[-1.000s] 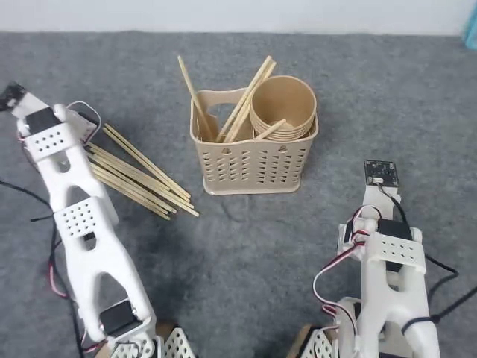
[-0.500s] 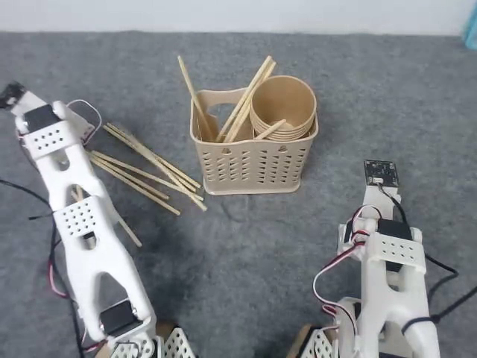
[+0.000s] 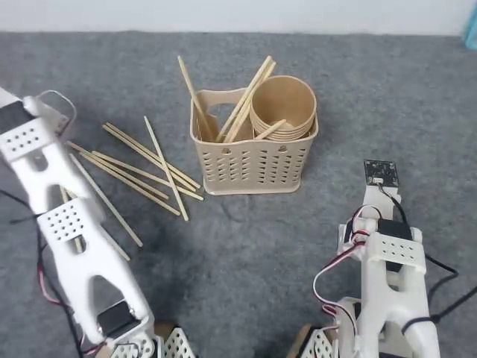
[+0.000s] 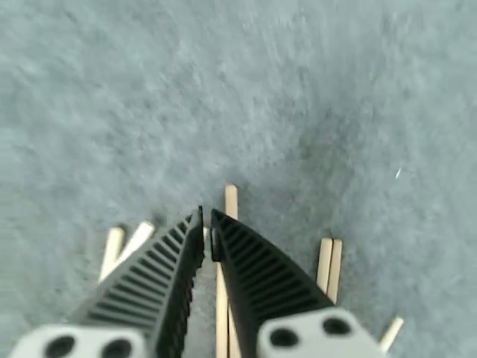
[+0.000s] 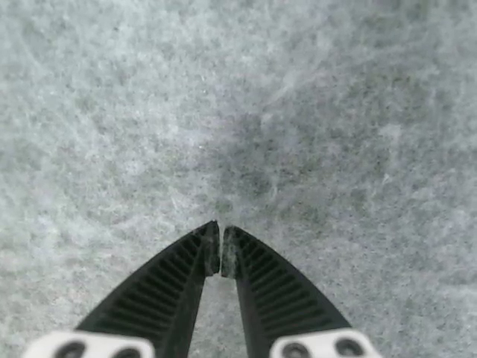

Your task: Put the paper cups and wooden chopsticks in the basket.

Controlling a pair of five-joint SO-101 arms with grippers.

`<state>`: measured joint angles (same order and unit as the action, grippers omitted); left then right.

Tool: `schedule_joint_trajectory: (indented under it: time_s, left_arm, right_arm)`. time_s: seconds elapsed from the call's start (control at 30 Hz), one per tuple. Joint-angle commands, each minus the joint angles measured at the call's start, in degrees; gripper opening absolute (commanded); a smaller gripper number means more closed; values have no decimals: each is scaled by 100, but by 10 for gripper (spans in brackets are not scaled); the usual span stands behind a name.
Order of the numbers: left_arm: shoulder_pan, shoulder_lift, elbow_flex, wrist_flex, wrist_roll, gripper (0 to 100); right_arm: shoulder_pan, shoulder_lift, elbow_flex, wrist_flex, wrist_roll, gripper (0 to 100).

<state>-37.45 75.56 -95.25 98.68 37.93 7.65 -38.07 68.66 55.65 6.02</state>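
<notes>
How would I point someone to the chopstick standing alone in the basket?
Find the beige slotted basket in the middle of the grey carpet, with stacked paper cups in its right half. Out of its left half rises the lone chopstick, tilted left, while the other chopsticks beside it slant right over the cups.

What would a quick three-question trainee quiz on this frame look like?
1. True or false: the paper cups sit inside the basket.
2. The loose chopsticks lie: A) on the carpet beside the basket, B) on top of the cups, C) under the basket.
3. Fill in: the right gripper is ___ (open/shut).
Key: 1 true; 2 A; 3 shut.
</notes>
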Motion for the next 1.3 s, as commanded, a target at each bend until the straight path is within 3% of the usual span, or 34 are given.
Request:
schedule_joint_trajectory:
  time_s: [0.0, 0.13, 0.37, 0.53, 0.8, 0.97, 1.17, 1.27]
  left_arm:
    - [-273, -527, -84, 229, 44, 11]
    - [-580, -527, -75, 237, 9, 11]
    - [-985, -949, 268, 246, -888, 11]
    - [-1055, -1943, 1886, 237, -941, 11]
    - [-818, -3754, 5156, 123, -1916, 11]
    - [-870, -4193, 6088, -176, -1952, 12]
    - [-879, -4404, 6677, -149, -3095, 12]
    - [-879, -4703, 6914, -158, -3209, 12]
  right_arm:
    - [13, -198, -35, -110, 97, 31]
    - [13, -198, -35, -110, 97, 31]
    - [13, -198, -35, -119, 97, 31]
    - [13, -198, -35, -127, 97, 31]
    - [13, -198, -18, -110, 53, 31]
    - [13, -180, -9, -119, 44, 30]
    - [13, -180, 0, -92, 44, 28]
    - [13, -171, 0, -92, 44, 28]
